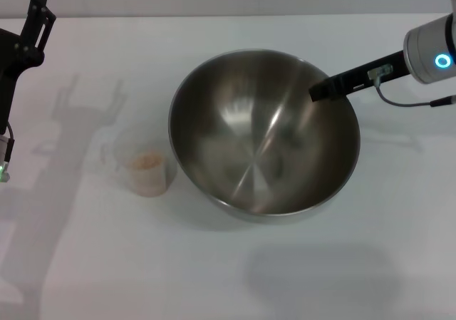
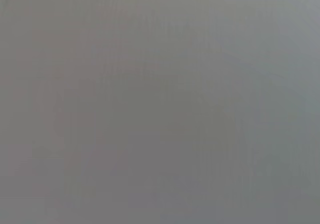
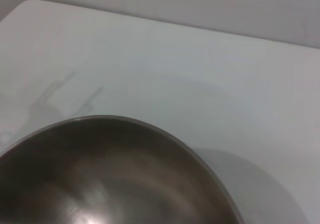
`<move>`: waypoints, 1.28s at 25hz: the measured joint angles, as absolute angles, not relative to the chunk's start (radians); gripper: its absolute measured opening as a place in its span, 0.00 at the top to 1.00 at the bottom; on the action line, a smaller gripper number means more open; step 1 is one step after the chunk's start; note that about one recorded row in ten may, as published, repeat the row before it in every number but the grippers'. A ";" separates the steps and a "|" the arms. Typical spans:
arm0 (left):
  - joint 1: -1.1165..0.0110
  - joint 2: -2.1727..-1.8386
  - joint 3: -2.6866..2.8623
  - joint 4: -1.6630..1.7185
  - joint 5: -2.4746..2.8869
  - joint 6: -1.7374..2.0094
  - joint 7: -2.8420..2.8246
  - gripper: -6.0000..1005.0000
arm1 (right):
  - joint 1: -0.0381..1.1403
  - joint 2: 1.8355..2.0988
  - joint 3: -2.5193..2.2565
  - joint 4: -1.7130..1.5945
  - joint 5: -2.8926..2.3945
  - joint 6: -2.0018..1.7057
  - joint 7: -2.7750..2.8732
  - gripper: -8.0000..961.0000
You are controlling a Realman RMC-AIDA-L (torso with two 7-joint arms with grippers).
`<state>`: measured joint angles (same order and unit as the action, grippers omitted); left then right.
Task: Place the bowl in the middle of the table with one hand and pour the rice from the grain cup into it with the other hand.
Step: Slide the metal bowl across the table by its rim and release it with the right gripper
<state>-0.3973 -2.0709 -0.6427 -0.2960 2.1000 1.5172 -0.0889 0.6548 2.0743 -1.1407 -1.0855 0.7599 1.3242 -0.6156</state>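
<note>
Broadly, the table (image 1: 299, 277) takes up nearly the whole head view: a plain white top, with a pale wall along its far edge. Soft grey shadows of the arms fall across its left part and another lies in front of the bowl.

The bowl (image 1: 263, 131) sits near the middle of the table, a wide, deep stainless-steel vessel with a brushed, shiny inside, and it looks tipped so that its right rim stands higher than the left. No grains show inside it. In the right wrist view its rim (image 3: 150, 126) curves across the lower part of the picture, with bare tabletop beyond it.

The right gripper (image 1: 320, 90) reaches in from the upper right on a silver arm with a blue ring light, its black tip at the bowl's upper right rim; its fingers pinch the rim.

The left gripper (image 1: 35, 17) hangs at the far left edge, well apart from the cup, and its fingers are open. The left wrist view shows only flat grey.

The grain cup (image 1: 146, 164) stands upright just beside the bowl's left wall, clear plastic, with the rice (image 1: 147, 161) a pale beige layer inside it.
</note>
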 joint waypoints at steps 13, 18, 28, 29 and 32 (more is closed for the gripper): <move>-0.397 -2.073 -0.643 -0.296 2.103 1.517 -0.089 0.19 | 0.670 2.072 -1.141 -0.986 0.756 1.294 -0.640 0.97; -0.395 -2.072 -0.643 -0.298 2.103 1.517 -0.089 0.19 | 0.673 2.072 -1.141 -0.976 0.754 1.294 -0.641 0.97; -0.391 -2.074 -0.640 -0.306 2.103 1.518 -0.089 0.19 | 0.685 2.072 -1.141 -0.956 0.730 1.299 -0.636 0.96; -0.389 -2.074 -0.639 -0.307 2.103 1.522 -0.089 0.19 | 0.686 2.072 -1.141 -0.958 0.729 1.301 -0.636 0.96; -0.388 -2.074 -0.638 -0.307 2.103 1.532 -0.089 0.19 | 0.685 2.072 -1.141 -0.967 0.729 1.302 -0.638 0.92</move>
